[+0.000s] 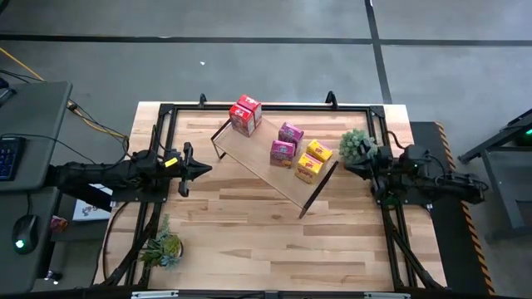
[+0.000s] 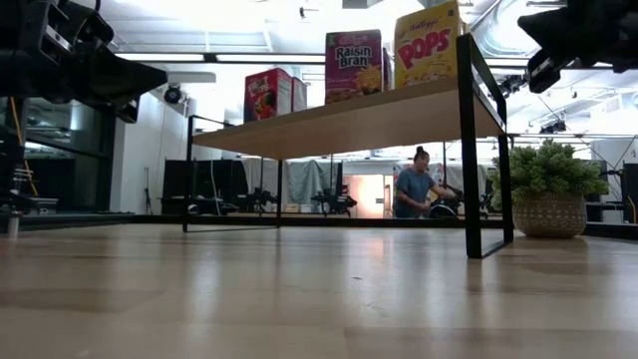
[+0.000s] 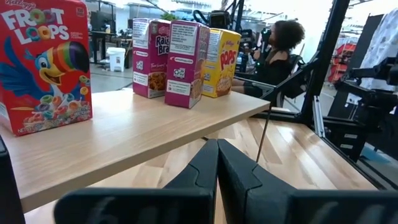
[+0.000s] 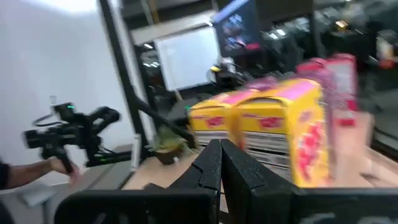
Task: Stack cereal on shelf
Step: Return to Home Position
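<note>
The shelf [image 1: 274,166], a light-wood board on thin dark end frames, stands slantwise on the table's middle. On it stand cereal boxes: two red ones [image 1: 245,114] at its far left end, two magenta ones [image 1: 287,143] in the middle and two yellow ones [image 1: 312,159] toward its right end. My left gripper [image 1: 204,169] is shut, level, left of the shelf and clear of it; its wrist view faces a red box [image 3: 43,62]. My right gripper [image 1: 349,164] is shut beside the shelf's right end, holding nothing; its wrist view faces the yellow boxes [image 4: 280,137].
A potted plant [image 1: 357,145] stands right by my right gripper, at the shelf's right end. Another small plant [image 1: 162,249] lies at the near left corner. A black frame [image 1: 266,106] borders the table. People [image 2: 414,189] show in the room beyond.
</note>
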Tool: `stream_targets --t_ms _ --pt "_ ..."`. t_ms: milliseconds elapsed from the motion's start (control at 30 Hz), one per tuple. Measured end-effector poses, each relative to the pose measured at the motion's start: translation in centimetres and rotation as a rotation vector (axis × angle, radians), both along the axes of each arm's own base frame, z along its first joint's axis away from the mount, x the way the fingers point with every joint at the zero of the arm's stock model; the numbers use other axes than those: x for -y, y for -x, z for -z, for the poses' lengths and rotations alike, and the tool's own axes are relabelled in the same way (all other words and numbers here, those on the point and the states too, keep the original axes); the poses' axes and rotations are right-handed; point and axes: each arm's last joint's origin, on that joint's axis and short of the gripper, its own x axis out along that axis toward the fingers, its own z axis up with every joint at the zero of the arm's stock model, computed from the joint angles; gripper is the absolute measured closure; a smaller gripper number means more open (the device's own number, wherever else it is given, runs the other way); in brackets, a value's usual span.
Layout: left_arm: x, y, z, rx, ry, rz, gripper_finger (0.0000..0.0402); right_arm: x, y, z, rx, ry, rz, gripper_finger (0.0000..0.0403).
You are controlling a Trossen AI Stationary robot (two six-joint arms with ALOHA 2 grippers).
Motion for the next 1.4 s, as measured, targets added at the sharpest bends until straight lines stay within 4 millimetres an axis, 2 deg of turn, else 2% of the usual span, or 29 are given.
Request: stream_targets --t_ms 167,400,633,833,933,1100,1400 --pt "0.0 0.0 0.0 0.000 0.000 0.000 0.0402 -0.9 -0.8 1.9 0.054 0.012 -0.092 0.0402" --pt "0.0 0.0 0.0 0.000 0.001 -0.002 0.0402 -1.8 -0.6 1.5 0.066 0.068 -0.138 0.0402" --pt "0.0 0.0 0.0 0.000 0.001 -0.002 0.0402 -1.7 -0.8 2.2 0.001 0.152 0.002 0.0402" --pt "0.0 0.0 0.0 0.000 0.001 -0.002 0.0402 -1.8 -0.8 2.2 0.009 0.177 -0.018 0.0402" --pt "0.0 0.0 0.0 0.000 0.001 -0.002 0.0402 -1.9 -1.2 3.6 0.030 0.178 -0.055 0.0402" --pt "0.0 0.0 0.0 0.001 0.001 -0.002 0.0402 -1.9 -1.3 4.0 -0.006 0.151 -0.045 0.0402" --pt "0.0 0.0 0.0 0.001 0.001 -0.002 0.0402 -2.0 -1.4 4.9 -0.091 0.218 -0.071 0.0402"
